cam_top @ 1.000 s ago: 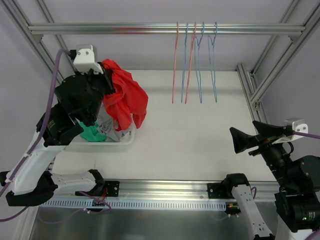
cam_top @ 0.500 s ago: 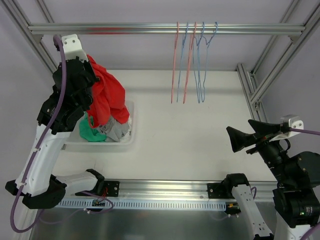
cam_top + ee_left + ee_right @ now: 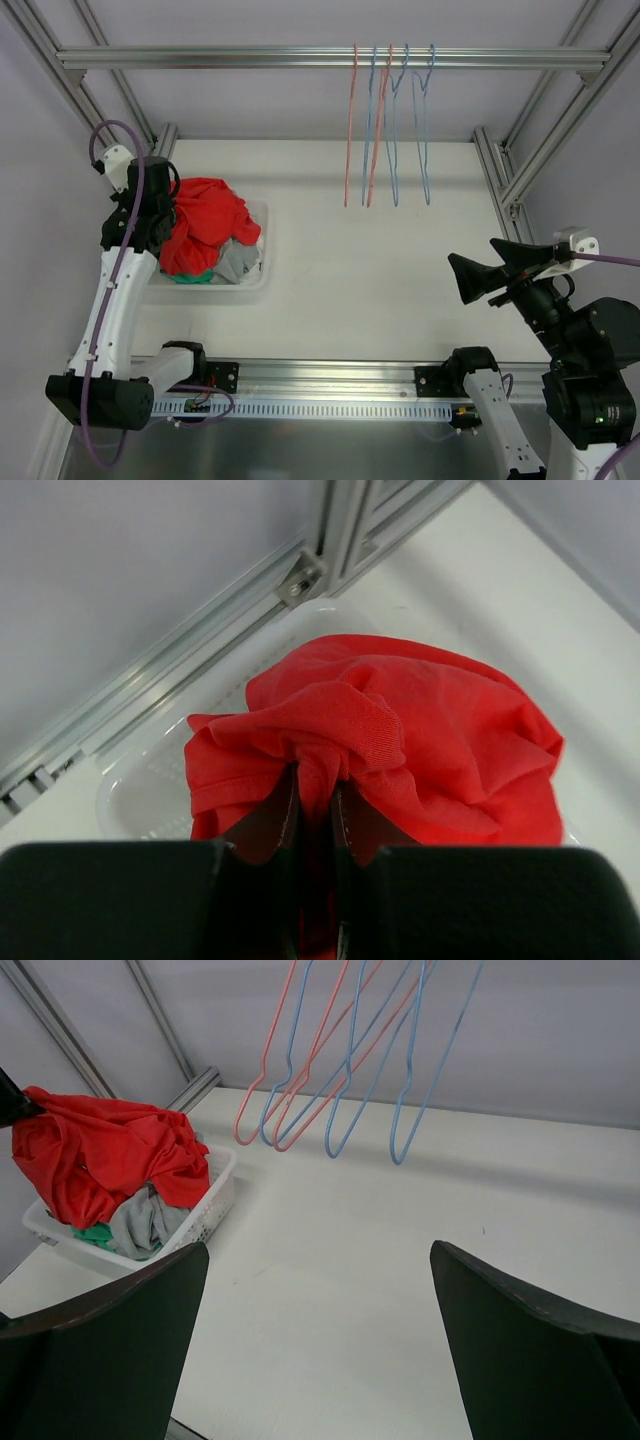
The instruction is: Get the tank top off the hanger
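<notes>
Left wrist view has the left gripper pinched tight on a bunched fold of the red tank top, which spills forward from its fingers into the white basket. Grey and green clothes sit underneath it. Right gripper hangs wide apart, holding nothing, with the hangers dangling straight ahead of it.

Red tank top lies bunched in the basket, off the empty hangers.
</notes>
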You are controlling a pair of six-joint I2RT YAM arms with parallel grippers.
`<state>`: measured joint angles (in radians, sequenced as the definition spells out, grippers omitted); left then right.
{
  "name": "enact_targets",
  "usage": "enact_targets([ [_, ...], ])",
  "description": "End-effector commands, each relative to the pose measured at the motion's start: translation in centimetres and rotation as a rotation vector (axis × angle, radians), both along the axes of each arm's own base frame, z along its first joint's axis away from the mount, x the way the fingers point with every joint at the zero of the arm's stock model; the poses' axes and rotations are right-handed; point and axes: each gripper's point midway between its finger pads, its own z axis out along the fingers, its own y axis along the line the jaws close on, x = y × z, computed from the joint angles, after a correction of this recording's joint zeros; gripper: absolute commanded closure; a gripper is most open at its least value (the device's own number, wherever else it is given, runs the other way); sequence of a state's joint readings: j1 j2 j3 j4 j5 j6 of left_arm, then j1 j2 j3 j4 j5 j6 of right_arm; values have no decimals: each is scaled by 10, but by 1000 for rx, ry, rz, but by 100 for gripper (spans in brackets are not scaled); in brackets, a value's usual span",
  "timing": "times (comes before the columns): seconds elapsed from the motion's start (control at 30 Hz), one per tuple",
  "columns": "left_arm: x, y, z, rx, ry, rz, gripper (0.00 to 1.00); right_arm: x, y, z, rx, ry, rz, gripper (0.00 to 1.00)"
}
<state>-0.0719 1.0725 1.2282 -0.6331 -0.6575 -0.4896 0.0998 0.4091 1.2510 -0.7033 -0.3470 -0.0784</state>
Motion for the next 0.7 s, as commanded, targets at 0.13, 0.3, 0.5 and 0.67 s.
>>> enact_targets([
  [0.13,9,20,-80,-208,20,241,100,1,7,4,14,-30,39,0],
  [0.3,33,7,-123,-280,160,182,100,3,12,-5,18,-5,66,1],
  [0.5,30,5,-181,-309,309,236,100,5,18,-18,34,25,102,0],
  [0.67,18,9,-198,-304,348,277,100,4,21,-21,36,30,117,1],
])
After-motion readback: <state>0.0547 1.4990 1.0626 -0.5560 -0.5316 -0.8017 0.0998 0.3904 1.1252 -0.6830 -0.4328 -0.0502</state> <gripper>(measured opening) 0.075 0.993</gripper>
